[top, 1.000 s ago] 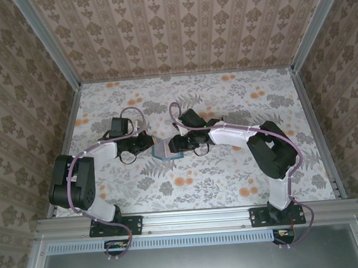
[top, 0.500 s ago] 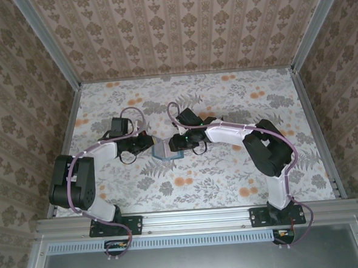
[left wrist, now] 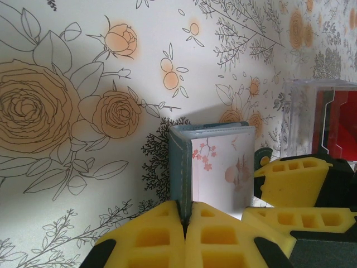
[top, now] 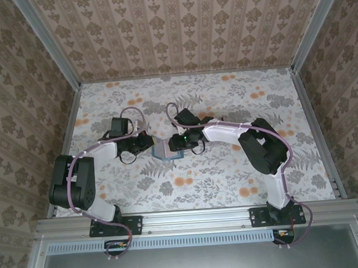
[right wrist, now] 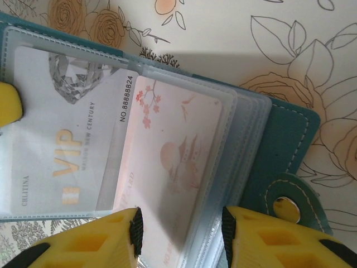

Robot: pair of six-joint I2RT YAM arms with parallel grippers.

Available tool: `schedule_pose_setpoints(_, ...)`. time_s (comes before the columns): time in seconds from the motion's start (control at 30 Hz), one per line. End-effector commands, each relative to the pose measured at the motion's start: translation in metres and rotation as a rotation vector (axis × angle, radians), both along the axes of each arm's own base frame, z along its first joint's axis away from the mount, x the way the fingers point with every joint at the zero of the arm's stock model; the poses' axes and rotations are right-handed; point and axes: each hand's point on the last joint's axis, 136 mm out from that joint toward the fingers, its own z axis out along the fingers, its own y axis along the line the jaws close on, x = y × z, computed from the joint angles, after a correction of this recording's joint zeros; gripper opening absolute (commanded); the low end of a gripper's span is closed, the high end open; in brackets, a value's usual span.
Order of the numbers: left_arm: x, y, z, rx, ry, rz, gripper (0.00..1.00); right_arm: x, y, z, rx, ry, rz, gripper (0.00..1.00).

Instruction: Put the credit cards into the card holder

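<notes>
Right wrist view, stock as seen.

Card holder [right wrist: 281,148]: one, teal, lying open at mid-table between the two grippers. Its cover and one snap button [right wrist: 284,207] show on the right. The opposite panel is cut off by the frame edge.

Clear sleeves [right wrist: 245,120]: several, fanned inside the holder. Their overlapped edges are too close together to count.

Credit cards: two, both within the holder's sleeves.
- One pale grey VIP card [right wrist: 61,151] with a printed number. Its far corner is in view.
- One white blossom card [right wrist: 173,178] overlapping the VIP card on the cover side. Its near end is hidden under the fingers.

Right gripper [right wrist: 179,237]: one, jaws apart, with yellow fingers straddling the near end of the blossom card. Whether the pads touch the sleeve cannot be told.

Left gripper [left wrist: 184,234]: one, jaws together, clamped on the holder's teal edge. In the left wrist view the holder rises straight out of the pinch, with the blossom card facing the right gripper's fingers.

Clear plastic tray [left wrist: 298,117]: one, with red contents, just beyond the holder and past the right gripper's fingers. It is cut off at the frame edge and its contents cannot be identified.

Table [top: 230,173]: one, with a floral print. From the top external view the holder is a small teal patch, mostly in view between both grippers.

Patterned walls [top: 179,31]: three sides, well apart from the holder.
</notes>
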Motion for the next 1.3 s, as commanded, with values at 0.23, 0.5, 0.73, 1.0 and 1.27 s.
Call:
schedule_pose_setpoints(0.23, -0.006, 0.001, -0.004, -0.005, 0.016, 0.014, 0.0, -0.005, 0.024, 0.022, 0.082, 0.021, 0.034, 0.45)
schedule_pose_setpoints(0.5, -0.009, 0.001, -0.009, -0.011, 0.026, 0.021, 0.0, -0.011, 0.044, 0.044, 0.173, 0.02, 0.076, 0.45)
schedule_pose_setpoints(0.73, -0.013, 0.002, -0.016, -0.017, 0.04, 0.034, 0.0, -0.015, 0.064, 0.047, 0.266, 0.068, 0.107, 0.45)
schedule_pose_setpoints(1.0, -0.014, 0.005, -0.019, -0.018, 0.052, 0.045, 0.03, -0.014, 0.059, 0.035, 0.222, 0.072, 0.093, 0.46)
schedule_pose_setpoints(1.27, -0.013, 0.009, -0.017, -0.034, 0.054, 0.07, 0.04, -0.014, 0.056, 0.032, 0.201, 0.067, 0.087, 0.46)
